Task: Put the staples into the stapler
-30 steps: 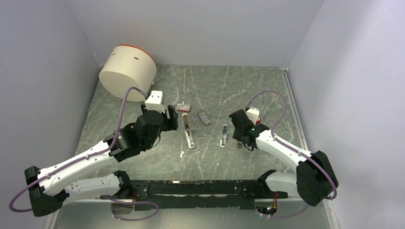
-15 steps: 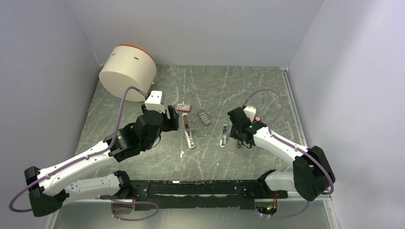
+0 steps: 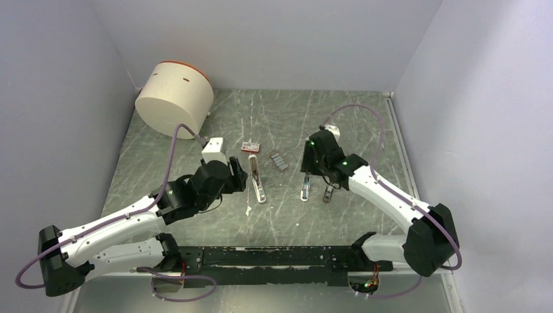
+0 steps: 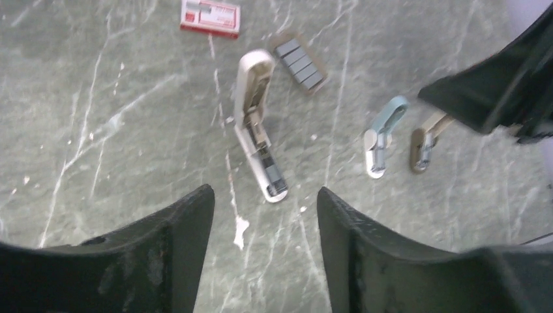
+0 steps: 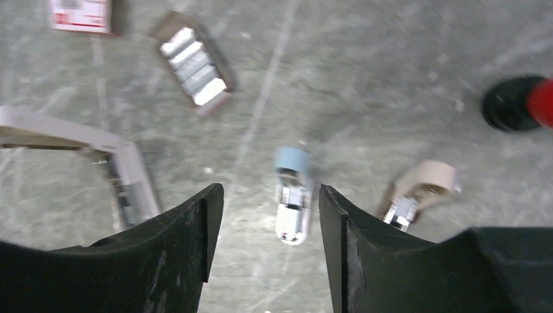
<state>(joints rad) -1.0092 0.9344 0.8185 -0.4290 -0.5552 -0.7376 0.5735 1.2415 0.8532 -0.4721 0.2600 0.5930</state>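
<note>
Jaws part, nothing held
Right end effector (image 5: 269, 190) just opened, empty; left end effector (image 4: 265, 191) open, stapler (image 4: 259, 130) ahead; loading not begun.

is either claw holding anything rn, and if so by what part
Nothing is held. Left claw is open near the stapler, right claw open near a small blue-capped piece; both things lie on the table.

The right claw (image 5: 269, 202) is hovering with its dark fingers (image 5: 176, 254) apart, gripping nothing. A blue-capped metal piece (image 5: 293, 195) is lying just ahead of the gap, and a beige-capped one (image 5: 417, 192) is lying beyond the right finger. The white stapler (image 5: 85, 137) is lying ahead-left, with a staple tray (image 5: 194, 65) and the red staples box (image 5: 81, 14) farther ahead.
</note>
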